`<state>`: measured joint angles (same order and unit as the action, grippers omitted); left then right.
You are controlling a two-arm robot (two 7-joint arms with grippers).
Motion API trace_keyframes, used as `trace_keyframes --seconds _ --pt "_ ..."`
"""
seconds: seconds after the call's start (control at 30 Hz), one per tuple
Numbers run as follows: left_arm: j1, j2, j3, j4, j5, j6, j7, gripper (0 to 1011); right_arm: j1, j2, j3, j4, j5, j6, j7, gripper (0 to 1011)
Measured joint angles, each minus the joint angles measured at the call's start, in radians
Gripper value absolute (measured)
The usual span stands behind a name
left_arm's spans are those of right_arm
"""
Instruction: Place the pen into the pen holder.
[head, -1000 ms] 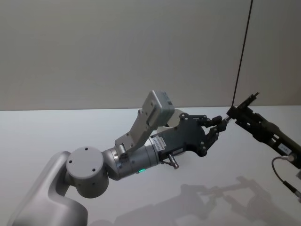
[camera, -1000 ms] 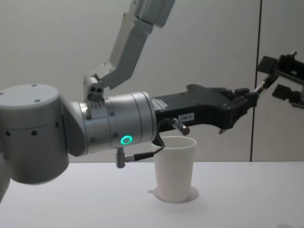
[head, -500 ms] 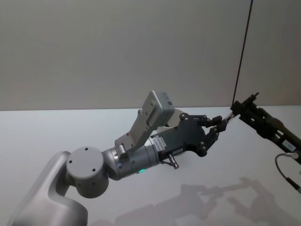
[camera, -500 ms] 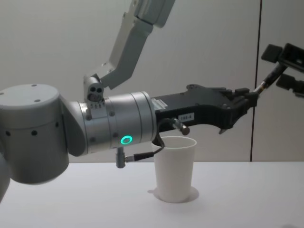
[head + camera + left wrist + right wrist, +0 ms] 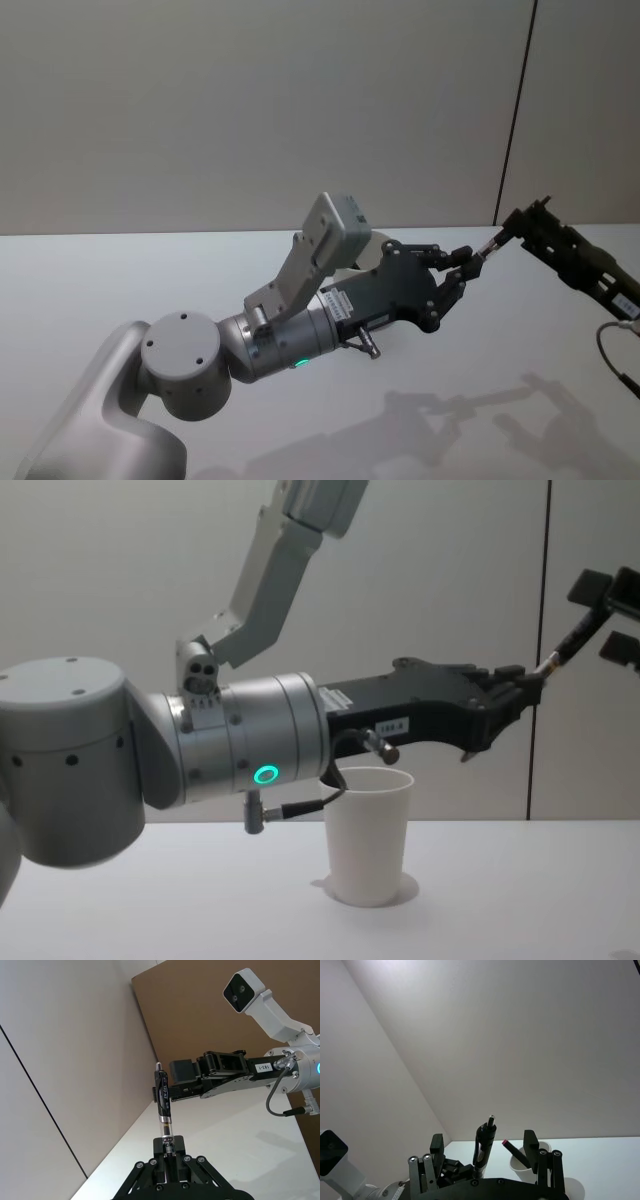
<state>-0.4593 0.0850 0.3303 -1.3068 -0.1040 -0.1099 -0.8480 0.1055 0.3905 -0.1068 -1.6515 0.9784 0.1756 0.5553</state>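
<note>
The left gripper [image 5: 468, 264] clamps one end of the black pen [image 5: 492, 244] in the air. The right gripper [image 5: 522, 220] has its fingers apart around the other end. The white paper cup [image 5: 368, 832] stands lower, on the table [image 5: 150, 900]; its inside is hidden.

White letters run along the pen's [image 5: 163, 1105] black barrel and look like "EN-GEL"; the print lower down is too small to read. A white tag [image 5: 263, 1066] on the right pincer [image 5: 174, 1081] reads roughly "1R1-1". A white sticker [image 5: 394, 726] on the left pincer [image 5: 535, 680] reads roughly "184-4". A printed label [image 5: 340, 308] behind that pincer cannot be read
</note>
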Motion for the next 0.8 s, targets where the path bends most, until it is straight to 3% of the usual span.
trace_keyframes --seconds 0.63,0.8 --pt "0.000 0.000 0.000 0.000 0.000 0.000 0.000 130 0.013 0.003 -0.018 0.008 -0.005 0.016 -0.006 1001" --pt "0.000 0.000 0.000 0.000 0.000 0.000 0.000 131 0.016 0.002 -0.023 0.010 -0.008 0.018 -0.006 926"
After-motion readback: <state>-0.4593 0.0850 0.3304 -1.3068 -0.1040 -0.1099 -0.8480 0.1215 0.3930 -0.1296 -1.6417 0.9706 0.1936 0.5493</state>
